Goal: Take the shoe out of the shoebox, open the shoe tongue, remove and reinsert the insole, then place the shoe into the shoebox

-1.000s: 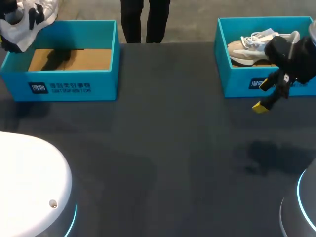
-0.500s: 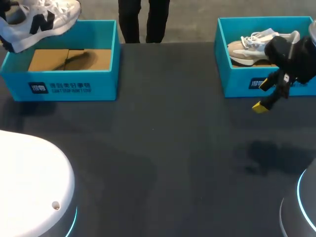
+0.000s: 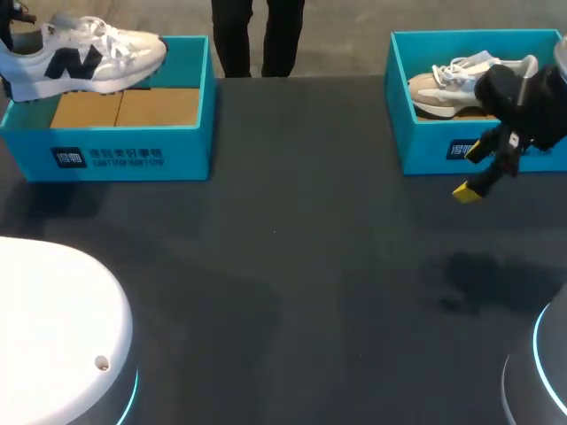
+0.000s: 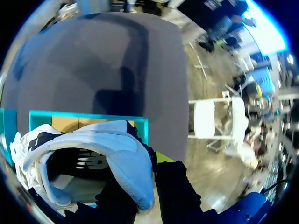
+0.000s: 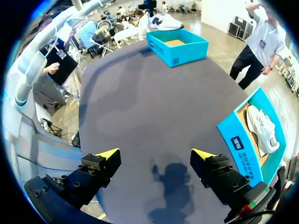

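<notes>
A white shoe (image 3: 84,57) with a dark side logo hangs in the air over the back left corner of the left shoebox (image 3: 133,158), clear of the box's bare brown floor. It is roughly level, its toe pointing toward the middle of the table (image 3: 292,266). The left wrist view shows the left gripper (image 4: 142,170) clamped on the shoe's heel, one black finger inside the collar and the other, yellow-tipped, outside it. The shoe's dark opening faces the camera, and the teal box wall sits just beyond it.

Across the dark table, well apart from the first box, the right shoebox (image 3: 425,155) stands at the far right edge. A second shoe (image 3: 447,84), pale beige and white, lies inside it on its side. The right gripper (image 3: 473,171) hovers above the table just in front of that box, touching nothing. Its two yellow-tipped fingers are spread wide with only bare tabletop and the gripper's own shadow between them. From the right wrist view, the right shoebox lies just beside the gripper, and the left shoebox with the raised shoe shows far ahead at the table's other end.
</notes>
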Motion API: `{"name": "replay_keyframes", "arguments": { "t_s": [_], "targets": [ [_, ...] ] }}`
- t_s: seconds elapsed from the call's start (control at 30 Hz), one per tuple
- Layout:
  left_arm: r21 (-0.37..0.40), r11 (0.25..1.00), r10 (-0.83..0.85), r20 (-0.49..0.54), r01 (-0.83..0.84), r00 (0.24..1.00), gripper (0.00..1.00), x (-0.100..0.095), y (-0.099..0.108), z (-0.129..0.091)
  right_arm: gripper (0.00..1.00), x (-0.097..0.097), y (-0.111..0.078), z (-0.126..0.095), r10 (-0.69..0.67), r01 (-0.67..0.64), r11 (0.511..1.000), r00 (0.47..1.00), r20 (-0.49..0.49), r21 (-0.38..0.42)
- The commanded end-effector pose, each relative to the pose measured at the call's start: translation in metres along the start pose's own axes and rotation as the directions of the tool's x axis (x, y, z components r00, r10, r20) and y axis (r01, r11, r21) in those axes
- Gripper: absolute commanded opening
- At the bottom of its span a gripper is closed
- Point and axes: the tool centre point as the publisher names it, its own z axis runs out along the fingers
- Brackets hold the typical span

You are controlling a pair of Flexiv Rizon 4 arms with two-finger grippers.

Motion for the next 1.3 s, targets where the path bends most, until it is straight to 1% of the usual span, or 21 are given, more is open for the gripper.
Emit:
{"name": "replay_keyframes", "arguments": {
  "t_s": [0.03,0.17,0.33,0.43,0.53,0.57,0.7,0.8,1.1,1.3],
  "targets": [
    [-0.016,0.998,0.06,-0.006,-0.06,0.998,0.0,-0.002,0.0,0.003,1.0,-0.001,0.001,0.001,0.001,-0.001,1.0,1.0,-0.002,0.004],
    [0.0,0.998,0.058,-0.002,-0.058,0.998,0.0,-0.004,0.009,0.007,1.0,-0.001,0.001,0.001,0.001,-0.001,1.0,1.0,-0.002,0.004],
    [0.005,0.997,0.072,0.003,-0.072,0.997,0.0,-0.006,0.014,0.011,1.0,-0.001,0.001,0.001,0.001,-0.001,1.0,1.0,-0.002,0.004],
    [-0.012,0.993,0.113,0.007,-0.113,0.994,0.0,-0.009,0.02,0.015,1.0,-0.001,0.001,0.001,0.001,-0.001,1.0,1.0,-0.002,0.004],
    [-0.024,0.99,0.137,0.01,-0.137,0.991,0.0,-0.013,0.028,0.022,1.0,-0.001,0.001,0.001,0.001,-0.001,1.0,1.0,-0.002,0.004],
    [-0.017,0.99,0.142,-0.006,-0.142,0.99,0.0,-0.014,0.03,0.024,1.0,-0.001,0.001,0.001,0.001,-0.001,1.0,1.0,-0.002,0.004],
    [-0.035,0.988,0.152,0.003,-0.152,0.988,0.0,-0.018,0.036,0.033,1.0,-0.001,0.001,0.001,0.001,-0.001,1.0,1.0,-0.002,0.004],
    [-0.032,0.987,0.155,-0.005,-0.155,0.988,0.0,-0.02,0.04,0.041,1.0,-0.001,0.001,0.001,0.001,-0.001,1.0,1.0,-0.002,0.004],
    [-0.025,0.99,0.139,-0.002,-0.139,0.99,0.0,-0.026,0.047,0.064,1.0,-0.001,0.001,0.001,0.001,-0.001,1.0,1.0,-0.002,0.004],
    [-0.031,0.989,0.144,0.006,-0.144,0.99,0.0,-0.033,0.046,0.076,1.0,-0.001,0.001,0.001,0.001,-0.001,1.0,1.0,-0.002,0.004]
  ]
}}
